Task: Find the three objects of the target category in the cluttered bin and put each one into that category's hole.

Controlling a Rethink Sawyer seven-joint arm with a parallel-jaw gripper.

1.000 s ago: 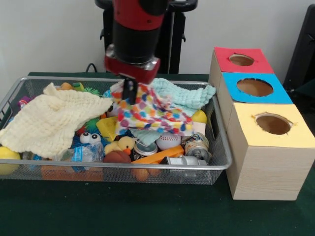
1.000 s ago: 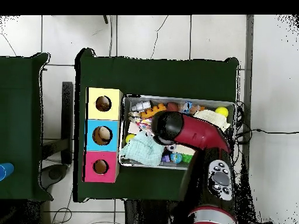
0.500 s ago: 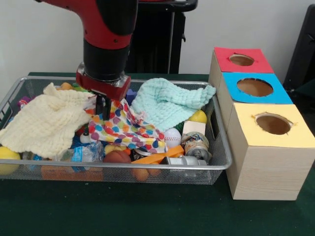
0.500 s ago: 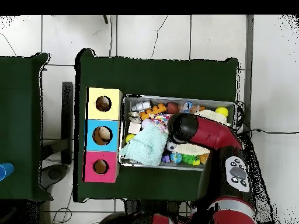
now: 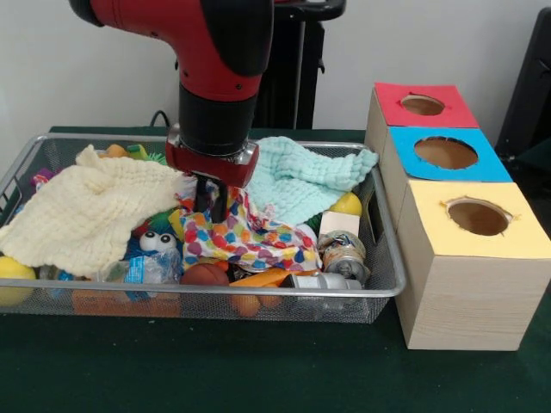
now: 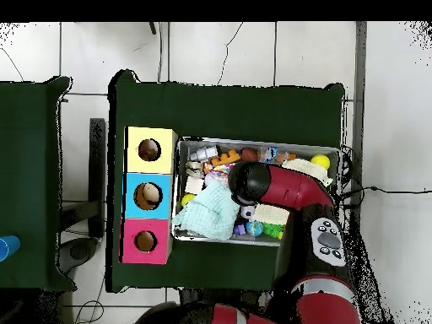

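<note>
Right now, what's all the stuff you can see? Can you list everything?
wire basket: one, silver mesh, on the green table
cream cloth: one, pale yellow, draped over the basket's left part
mint cloth: one, pale green, at the basket's back right
spotted cloth: one, many-coloured dots, middle of the basket, under the gripper
tin can: one, silver, front right of the basket
googly-eye toy: one, blue with white eyes, beside the spotted cloth
yellow ball: one, front left corner
sorting boxes: three, wooden, with red, blue and yellow tops, each with a hole, right of the basket
gripper: one, black, down on the spotted cloth
</note>
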